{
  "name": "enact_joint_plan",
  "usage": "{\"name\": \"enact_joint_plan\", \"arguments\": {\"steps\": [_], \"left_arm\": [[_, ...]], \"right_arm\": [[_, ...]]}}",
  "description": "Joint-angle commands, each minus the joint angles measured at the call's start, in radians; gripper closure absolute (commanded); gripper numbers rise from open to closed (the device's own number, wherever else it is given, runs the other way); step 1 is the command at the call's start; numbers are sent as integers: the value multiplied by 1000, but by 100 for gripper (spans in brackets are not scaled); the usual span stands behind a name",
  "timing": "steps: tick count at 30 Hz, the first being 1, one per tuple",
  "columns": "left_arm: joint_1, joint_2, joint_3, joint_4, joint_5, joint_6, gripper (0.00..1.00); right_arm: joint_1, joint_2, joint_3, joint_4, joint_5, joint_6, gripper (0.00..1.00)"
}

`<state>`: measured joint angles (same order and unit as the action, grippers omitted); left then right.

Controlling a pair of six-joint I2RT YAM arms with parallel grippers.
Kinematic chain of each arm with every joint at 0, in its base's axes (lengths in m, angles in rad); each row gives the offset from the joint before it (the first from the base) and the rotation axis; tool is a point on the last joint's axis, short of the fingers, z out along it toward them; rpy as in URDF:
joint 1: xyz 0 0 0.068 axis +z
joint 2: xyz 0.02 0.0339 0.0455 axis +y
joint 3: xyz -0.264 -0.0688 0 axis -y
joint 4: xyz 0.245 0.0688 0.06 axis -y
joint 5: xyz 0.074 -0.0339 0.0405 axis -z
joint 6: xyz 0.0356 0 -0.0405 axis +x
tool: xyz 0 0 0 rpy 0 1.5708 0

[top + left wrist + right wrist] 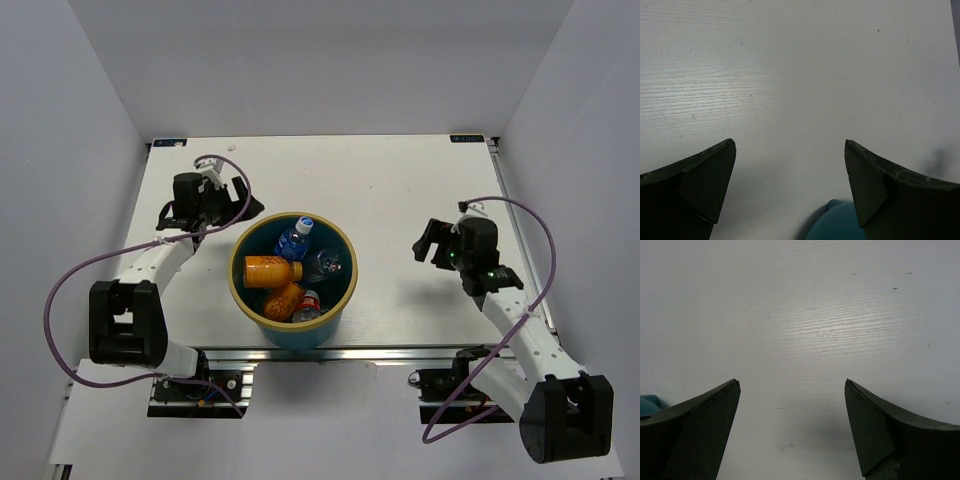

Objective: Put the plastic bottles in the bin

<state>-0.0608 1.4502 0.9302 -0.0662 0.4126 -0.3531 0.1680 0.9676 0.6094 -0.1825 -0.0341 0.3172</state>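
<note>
1. Table [400, 190]: white work surface beneath both grippers. No bottle shows on it in any view, so nothing appears left to collect.
2. Bin [300, 335]: stands upright between the two grippers, just to the right of the left gripper and well apart to the left of the right one. This central spot probably lets either arm drop into it. Its teal wall shows at the lower edge of the left wrist view [832, 222].
3. Left gripper [240, 205]: jaws spread wide and empty, with only bare table between the fingertips [790, 150]. It sits beside the rim, not over it, consistent with a finished release.
4. Right gripper [428, 243]: jaws likewise wide apart, holding nothing [792, 385], and pointing toward the bin.
5. Plastic bottles [268, 271]: heaped inside the bin, lying tilted as dropped. Two orange, one blue-labelled, one dark and one red-labelled are visible; any beneath are hidden. The task looks complete.
</note>
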Motion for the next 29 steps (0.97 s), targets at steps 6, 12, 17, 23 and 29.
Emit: {"name": "enact_joint_plan", "arguments": {"steps": [6,12,17,23,29], "left_arm": [[1,-63,-41,20,-52,-11,2],[1,-74,-44,14,-103,-10,2],[1,-117,-68,16,-233,-55,2],[1,-189,-82,-30,-463,-95,2],[3,-203,-79,-53,-523,-113,2]], "right_arm": [[1,-107,-26,164,224,114,11],[-1,-139,-63,239,183,126,11],[1,-148,-65,241,215,126,11],[1,-144,-74,256,221,132,11],[-1,-138,-68,255,214,118,10]]}}
